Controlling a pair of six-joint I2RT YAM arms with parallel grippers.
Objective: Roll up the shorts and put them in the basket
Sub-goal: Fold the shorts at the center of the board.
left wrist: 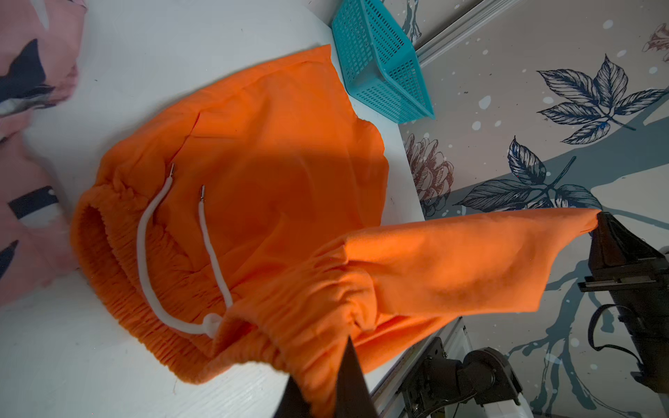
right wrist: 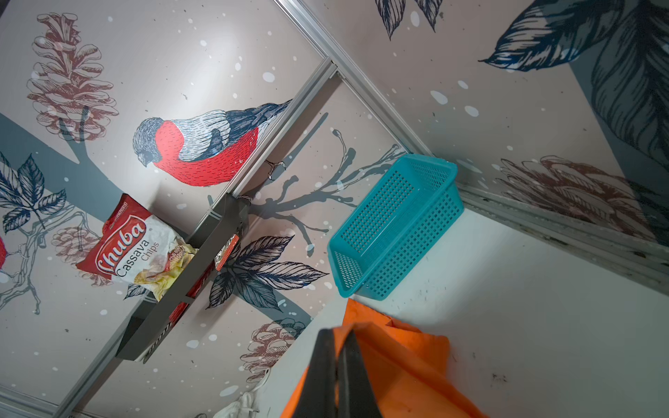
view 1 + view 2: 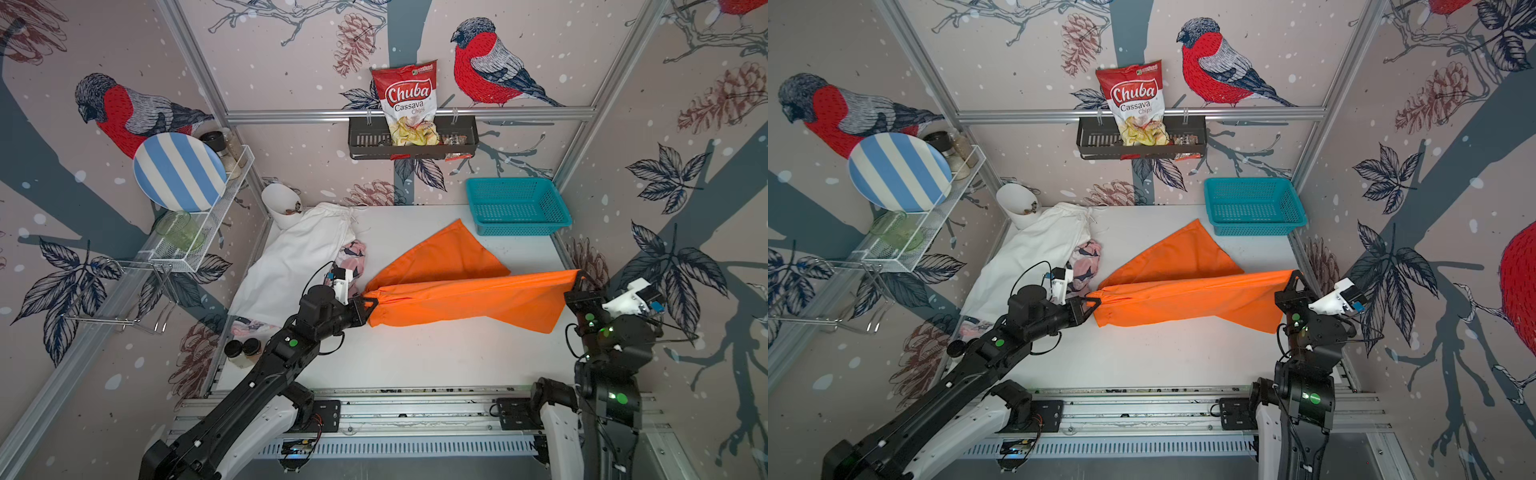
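**Orange shorts stretched between both arms**

Nearest you, your left fingers [image 3: 371, 302] are pinched closed on the elastic waistband of the orange shorts [image 3: 457, 301]. Your right fingers [image 3: 579, 276] are clamped on a corner of one leg, at the right edge of the worktop [image 3: 415, 361]. That leg spans taut between them. The other leg lies flat behind, pointing toward the teal basket [image 3: 517, 205] at the back right. Along the left side, the white shorts [image 3: 299, 257] lie over the pink patterned shorts [image 3: 354, 257].
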